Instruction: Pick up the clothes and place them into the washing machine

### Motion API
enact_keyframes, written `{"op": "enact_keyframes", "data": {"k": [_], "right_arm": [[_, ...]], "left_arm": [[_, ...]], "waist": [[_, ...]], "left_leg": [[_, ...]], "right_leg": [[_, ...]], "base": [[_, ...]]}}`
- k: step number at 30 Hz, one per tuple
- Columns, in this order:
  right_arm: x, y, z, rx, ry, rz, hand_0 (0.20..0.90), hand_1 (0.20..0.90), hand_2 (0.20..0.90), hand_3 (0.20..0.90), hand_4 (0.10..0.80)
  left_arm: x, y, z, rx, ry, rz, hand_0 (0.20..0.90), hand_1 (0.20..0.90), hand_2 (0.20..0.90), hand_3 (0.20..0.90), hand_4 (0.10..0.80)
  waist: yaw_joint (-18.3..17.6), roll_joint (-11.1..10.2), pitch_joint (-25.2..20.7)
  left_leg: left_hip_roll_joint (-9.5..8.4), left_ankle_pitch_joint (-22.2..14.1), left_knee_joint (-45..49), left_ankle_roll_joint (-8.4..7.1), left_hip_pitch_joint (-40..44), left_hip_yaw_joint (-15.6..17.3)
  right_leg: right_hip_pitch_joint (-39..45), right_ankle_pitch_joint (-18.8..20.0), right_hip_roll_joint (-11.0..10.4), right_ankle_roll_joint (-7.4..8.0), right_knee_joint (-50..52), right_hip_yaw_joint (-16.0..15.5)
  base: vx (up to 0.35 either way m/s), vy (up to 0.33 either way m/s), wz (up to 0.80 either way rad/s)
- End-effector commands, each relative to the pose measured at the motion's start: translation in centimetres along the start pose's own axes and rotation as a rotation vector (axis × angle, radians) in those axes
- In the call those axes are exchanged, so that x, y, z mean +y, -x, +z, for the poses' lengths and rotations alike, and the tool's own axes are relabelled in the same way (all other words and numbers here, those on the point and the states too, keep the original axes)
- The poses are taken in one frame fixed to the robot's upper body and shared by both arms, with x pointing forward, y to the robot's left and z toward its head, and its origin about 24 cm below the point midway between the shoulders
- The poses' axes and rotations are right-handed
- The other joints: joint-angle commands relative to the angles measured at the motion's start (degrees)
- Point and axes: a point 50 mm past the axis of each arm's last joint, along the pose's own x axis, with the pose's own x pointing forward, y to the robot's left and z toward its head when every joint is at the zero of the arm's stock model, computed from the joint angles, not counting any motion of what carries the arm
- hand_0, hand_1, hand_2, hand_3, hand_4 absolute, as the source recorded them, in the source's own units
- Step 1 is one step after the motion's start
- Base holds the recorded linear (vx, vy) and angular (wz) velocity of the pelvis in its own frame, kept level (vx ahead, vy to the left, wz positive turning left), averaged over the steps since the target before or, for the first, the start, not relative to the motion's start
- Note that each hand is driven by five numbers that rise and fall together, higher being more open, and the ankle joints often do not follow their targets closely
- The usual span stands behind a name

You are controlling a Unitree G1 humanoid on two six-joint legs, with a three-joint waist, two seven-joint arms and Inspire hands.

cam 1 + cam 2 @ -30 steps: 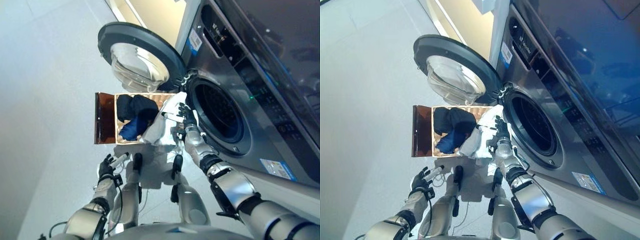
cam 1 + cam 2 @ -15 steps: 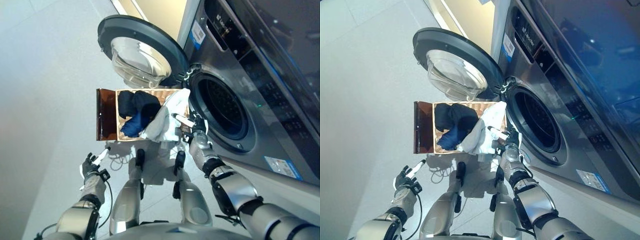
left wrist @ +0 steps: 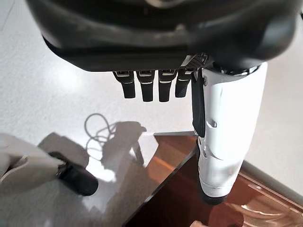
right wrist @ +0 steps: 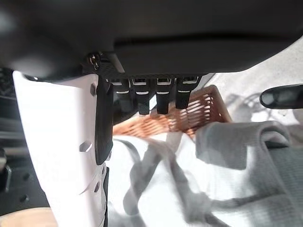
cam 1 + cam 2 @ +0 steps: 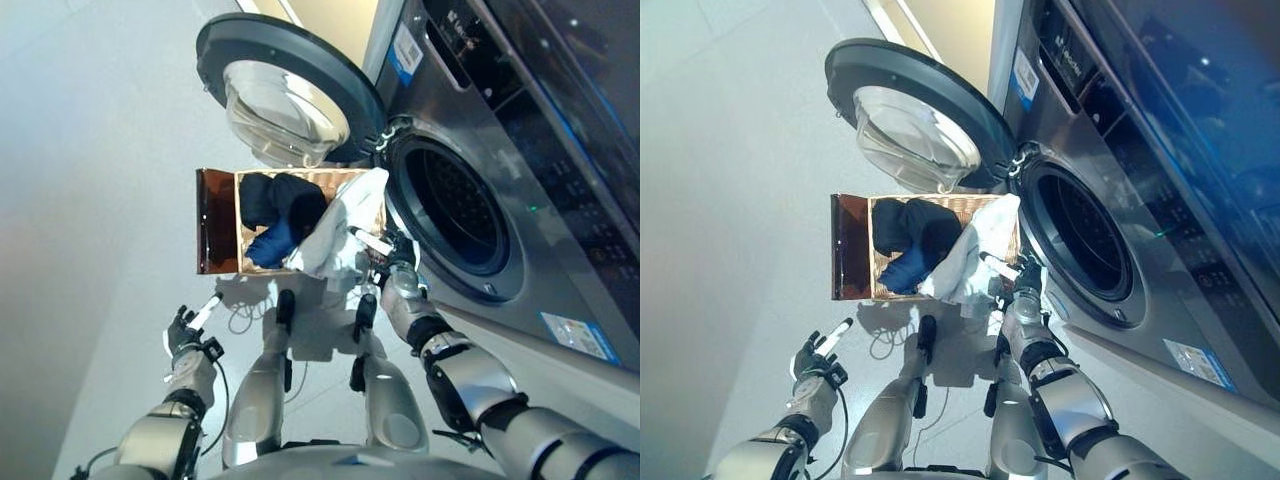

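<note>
A wicker basket (image 5: 332,179) rests on a dark brown box (image 5: 214,236) beside the washing machine, below its open round door (image 5: 285,95). Dark clothes (image 5: 282,198) and a blue cloth (image 5: 270,245) lie in the basket. A white cloth (image 5: 335,235) drapes over the basket's side nearest the drum opening (image 5: 455,215). My right hand (image 5: 392,262) is open and empty, just beside the white cloth and in front of the drum's lower rim. Its wrist view shows straight fingers (image 4: 156,97) over the white cloth (image 4: 213,179). My left hand (image 5: 188,330) is open over the floor, low at the left.
The washing machine's grey front and control panel (image 5: 520,90) stand along the right. Pale floor (image 5: 90,200) stretches to the left of the box. The left wrist view shows the brown box's corner (image 3: 180,189) past my left hand's thumb.
My right hand has moved lower beside the white cloth. My left hand has swung out to the left. The camera has shifted slightly.
</note>
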Motion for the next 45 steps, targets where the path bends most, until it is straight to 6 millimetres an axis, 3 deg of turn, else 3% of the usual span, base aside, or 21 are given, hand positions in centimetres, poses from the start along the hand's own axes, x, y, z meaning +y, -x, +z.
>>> {"op": "enact_keyframes", "data": {"k": [1, 12, 18, 23, 29, 35, 36, 37, 38, 45], "right_arm": [[2.9, 0.3, 3.4, -0.145, 0.021, 0.09, 0.9, 0.9, 0.9, 0.9, 0.8], [6.6, 1.5, 5.8, -0.236, 0.064, 0.211, 0.9, 0.9, 0.9, 0.9, 0.8], [7.2, 1.7, 6.1, -0.246, 0.074, 0.229, 0.9, 0.9, 0.9, 0.9, 0.8], [7.8, 1.8, 7.5, -0.279, 0.061, 0.236, 0.9, 0.9, 0.9, 0.9, 0.8], [7.1, 1.1, 10.4, -0.311, 0.044, 0.163, 0.9, 0.9, 0.9, 0.9, 0.8], [7.1, 1.1, 10.5, -0.312, 0.044, 0.163, 0.9, 0.9, 0.9, 0.9, 0.8], [6.8, 0.9, 10.9, -0.313, 0.043, 0.143, 0.9, 0.9, 0.9, 0.9, 0.8], [5.4, 0.1, 13.4, -0.302, 0.01, 0.061, 0.9, 0.9, 0.9, 0.9, 0.8], [4.9, -0.1, 14.1, -0.305, 0.007, 0.037, 0.9, 0.9, 0.9, 0.9, 0.8], [3.2, -0.4, 17.1, -0.349, -0.017, -0.027, 0.9, 0.9, 0.9, 0.9, 0.8]], "left_arm": [[0.4, -0.4, 1.4, -0.066, -0.007, 0.027, 0.9, 0.9, 0.9, 0.9, 0.8], [0.3, -0.6, 2.1, -0.082, -0.016, 0.026, 0.9, 0.9, 0.9, 0.9, 0.8], [0.1, -0.5, 1.9, -0.072, -0.028, 0.019, 0.9, 0.9, 0.9, 0.9, 0.8], [-0.5, -0.6, 3.1, -0.119, 0.006, -0.003, 0.9, 0.9, 0.9, 0.9, 0.8], [-2.0, -0.2, 4.2, -0.173, 0.057, -0.082, 0.9, 0.9, 0.9, 0.9, 0.8], [-2.0, -0.2, 4.2, -0.174, 0.057, -0.083, 0.9, 0.9, 0.9, 0.9, 0.8], [-2.2, -0.1, 4.3, -0.181, 0.061, -0.095, 0.9, 0.9, 0.9, 0.9, 0.8], [-2.2, 0.3, 3.4, -0.163, 0.061, -0.126, 0.9, 0.9, 0.9, 0.9, 0.8], [-2.0, 0.2, 3.0, -0.149, 0.058, -0.116, 0.9, 0.9, 0.9, 0.9, 0.8], [-2.1, 0.5, 2.4, -0.14, 0.064, -0.121, 0.9, 0.9, 0.9, 0.9, 0.8]], "waist": [[0.8, -1.2, -0.5], [2.6, -2.0, 0.7], [3.3, -2.3, 1.2], [4.1, -2.3, 2.6], [5.3, -1.1, 5.1], [5.3, -1.1, 5.1], [5.6, -0.9, 5.1], [6.8, 0.4, 5.1], [7.1, 0.8, 5.1], [8.0, 2.3, 5.1]], "left_leg": [[1.04, -2.3, -0.5, -4.51, 1.4, 1.4], [0.97, -1.5, -0.5, -4.45, 0.2, -0.2], [0.76, -1.3, -0.5, -4.31, -0.3, -1.3], [0.81, -0.6, -0.5, -4.46, -1.8, -2.0], [0.29, 0.7, -0.5, -4.55, -5.9, -3.2], [0.28, 0.7, -0.5, -4.56, -6.0, -3.2], [0.18, 1.0, -0.5, -4.57, -7.1, -3.4], [-0.3, 1.2, -0.5, -4.22, -11.7, -3.9], [-0.53, 1.3, -0.5, -4.03, -12.7, -3.9], [-1.7, 1.7, -0.5, -3.54, -15.3, -4.5]], "right_leg": [[-0.7, -1.9, -6.8, 4.33, 4.7, 2.6], [-1.1, -2.0, -7.3, 4.43, 5.2, 1.3], [-0.9, -2.2, -7.3, 4.41, 5.5, 0.6], [-2.3, -2.2, -7.4, 4.41, 6.2, 0.2], [-6.0, -2.0, -7.5, 4.42, 7.4, -0.8], [-6.1, -2.1, -7.5, 4.41, 7.5, -0.8], [-7.1, -2.0, -7.6, 4.47, 7.7, -1.0], [-12.3, -1.7, -8.0, 4.81, 8.7, -0.7], [-13.5, -1.6, -8.1, 4.92, 8.8, -0.5], [-16.3, -1.2, -8.9, 5.31, 9.3, 0.2]], "base": [[0.001, 0.014, 0.04], [-0.01, 0.006, 0.08], [-0.005, 0.005, 0.1], [-0.032, 0.009, 0.09], [-0.045, 0.022, 0.09], [-0.003, 0.004, 0.04], [-0.046, 0.116, 0.12], [-0.046, 0.154, 0.09], [-0.036, 0.141, -0.06], [-0.002, 0.052, 0.04]]}}
